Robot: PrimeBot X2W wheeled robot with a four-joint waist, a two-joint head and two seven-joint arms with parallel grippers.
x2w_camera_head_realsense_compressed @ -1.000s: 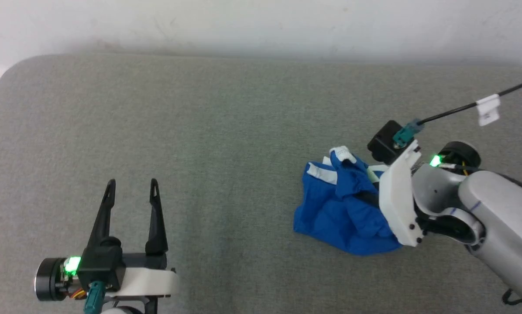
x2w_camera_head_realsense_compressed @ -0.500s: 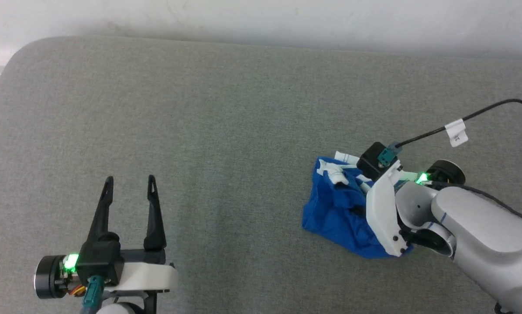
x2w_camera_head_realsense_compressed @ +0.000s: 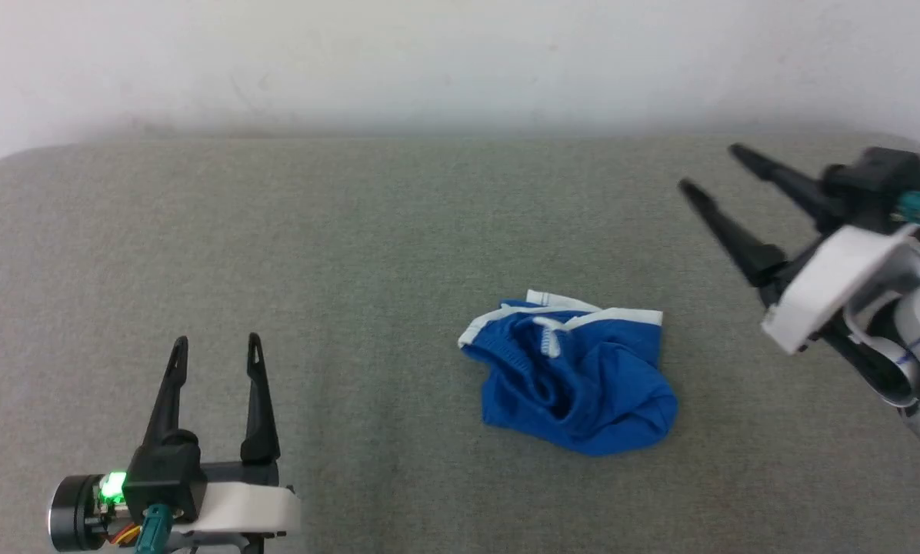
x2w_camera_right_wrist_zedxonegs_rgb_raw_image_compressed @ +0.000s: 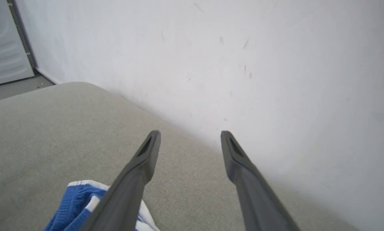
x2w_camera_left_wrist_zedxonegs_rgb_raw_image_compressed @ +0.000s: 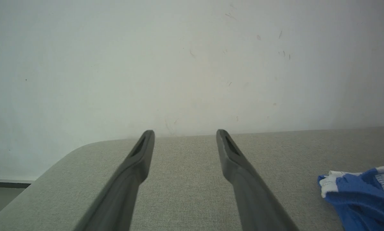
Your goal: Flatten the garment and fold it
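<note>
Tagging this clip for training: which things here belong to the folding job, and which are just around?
Job: crumpled blue garment; left gripper and right gripper, both open, holding nothing.
Just around: grey padded surface beneath; white wall behind.

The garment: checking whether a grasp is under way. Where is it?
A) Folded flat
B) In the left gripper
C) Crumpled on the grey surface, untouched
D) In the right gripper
C: the garment lies bunched on the grey surface, left gripper and right gripper both open, apart from it.
</note>
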